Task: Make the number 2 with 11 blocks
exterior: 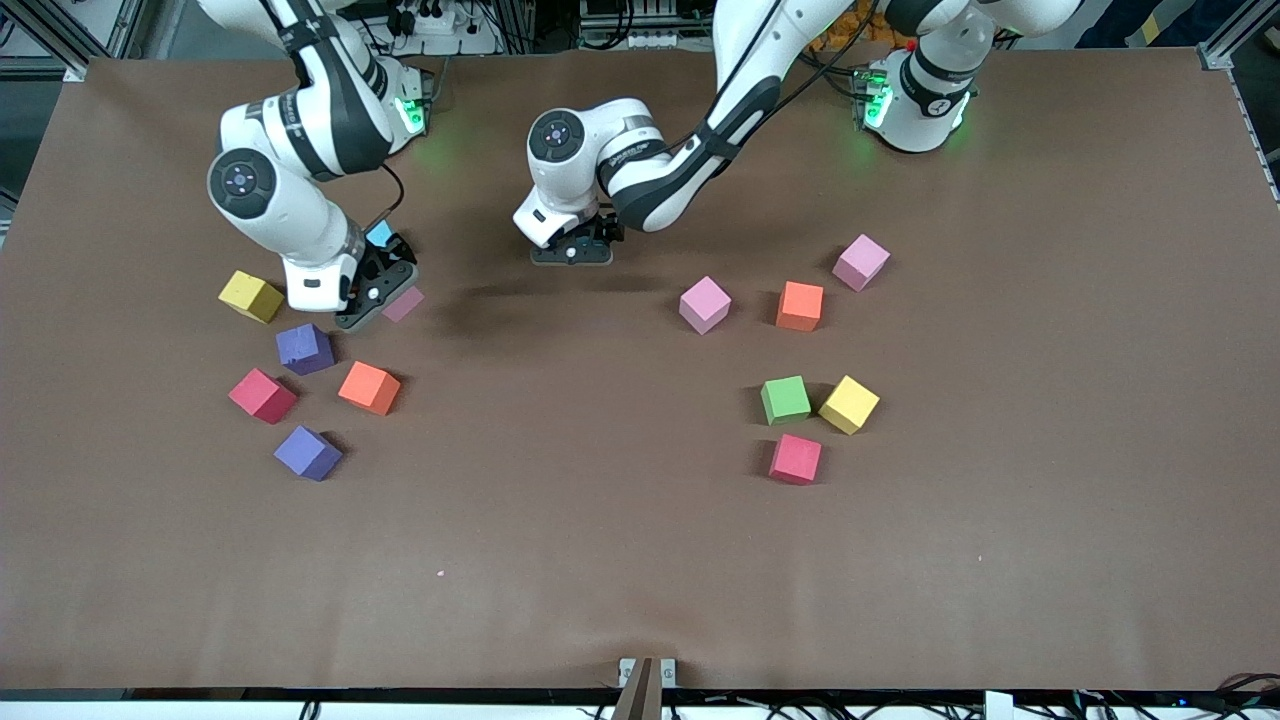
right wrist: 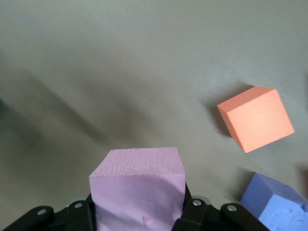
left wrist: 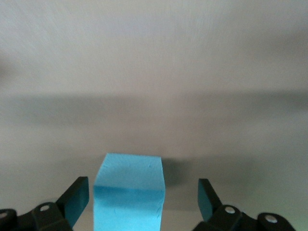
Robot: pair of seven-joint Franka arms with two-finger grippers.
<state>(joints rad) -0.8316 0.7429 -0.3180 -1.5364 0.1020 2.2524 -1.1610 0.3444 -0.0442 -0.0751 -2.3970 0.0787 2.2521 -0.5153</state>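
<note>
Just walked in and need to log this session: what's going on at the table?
Two arms are gathering foam blocks to build a digit, but no figure shows yet. The left gripper is open around a light blue block on the table midway between the arms' ends. The right gripper is shut on a pink block, above the table beside a purple block and an orange one. Other blocks lie scattered toward both ends.

Front view: illumination is even and diffuse from overhead; the tabletop [exterior: 640, 560] shows no glare; cubes cast short soft shadows; green indicator glow falls beside both arm bases. Left wrist view: background is soft and streaked with blur. Right wrist view: broad diagonal shadows cross the surface.
</note>
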